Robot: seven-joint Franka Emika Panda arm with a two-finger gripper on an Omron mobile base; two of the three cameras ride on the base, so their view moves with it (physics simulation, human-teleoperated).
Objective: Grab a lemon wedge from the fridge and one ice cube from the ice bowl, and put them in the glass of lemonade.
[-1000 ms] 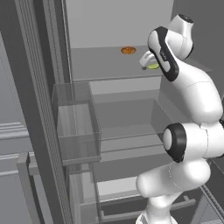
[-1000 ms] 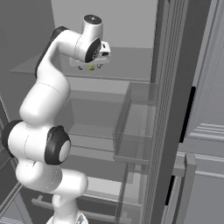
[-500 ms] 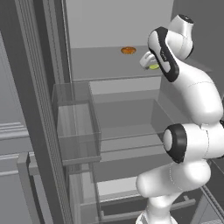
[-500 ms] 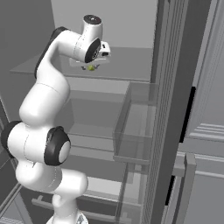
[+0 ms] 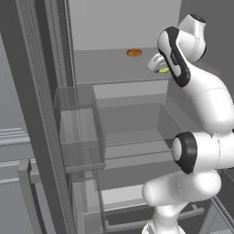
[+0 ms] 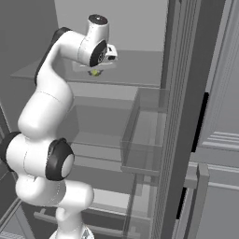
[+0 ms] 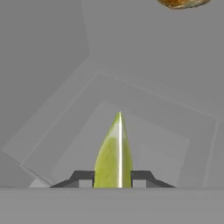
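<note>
The fridge (image 5: 41, 114) stands open, and my arm reaches onto its upper shelf (image 5: 105, 68). The lemon wedge (image 7: 114, 153), a small yellow-green crescent, sits between my two dark fingertips in the hand view. My gripper (image 7: 113, 177) is shut on it. From the left base view the lemon wedge (image 5: 163, 70) peeks out under the hand, with my gripper (image 5: 161, 68) right on it. In the right base view the lemon wedge (image 6: 95, 72) shows just below my gripper (image 6: 96, 70). The ice bowl and the glass of lemonade are out of view.
A small flat orange-brown round item (image 5: 134, 53) lies further back on the same shelf (image 7: 144, 78). A clear door bin (image 5: 80, 132) juts out at the left, and clear shelves and drawers (image 5: 132, 137) sit below. The fridge's door edge (image 6: 182, 116) rises at the left.
The fingers have closed from wide open onto the lemon wedge. The arm has stayed almost still.
</note>
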